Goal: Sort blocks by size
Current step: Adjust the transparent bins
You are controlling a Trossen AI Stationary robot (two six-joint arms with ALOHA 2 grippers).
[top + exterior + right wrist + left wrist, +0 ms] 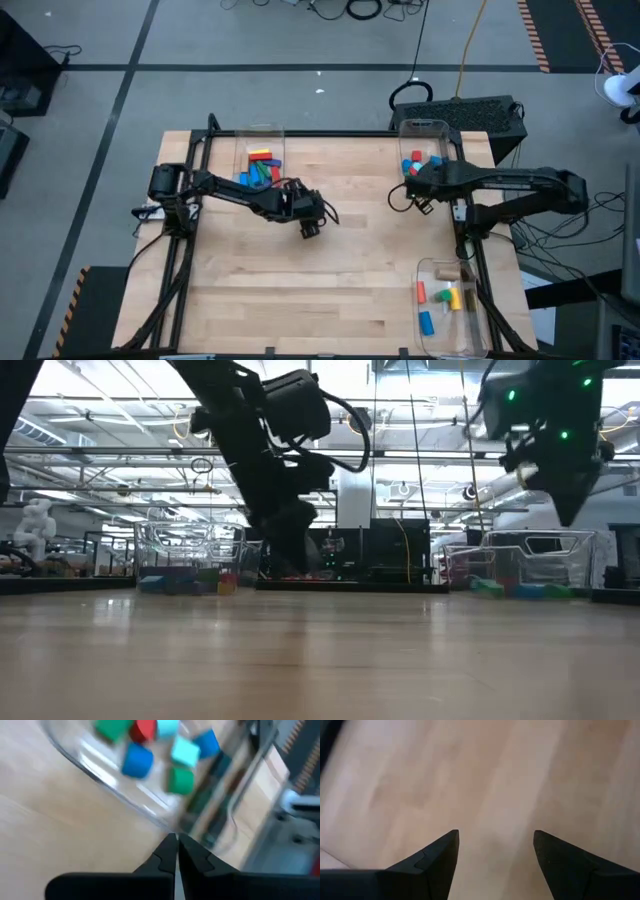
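Note:
The blocks lie in three clear bins. Red, yellow, blue and green ones fill the far left bin (260, 165). Blue, red and green ones sit in the far right bin (421, 150), and they show again in the right wrist view (150, 750). Red, yellow, blue and plain wood ones rest in the near right bin (450, 300). My left gripper (310, 228) stands open over bare wood near the table's middle (495, 840), with nothing between its fingers. My right gripper (420, 203) is shut and empty (176, 845), raised just in front of the far right bin.
The wooden tabletop (330, 280) is framed by black rails. A black box (470, 115) sits beyond the far right corner. The low view shows the bins (190, 555) along the far edge.

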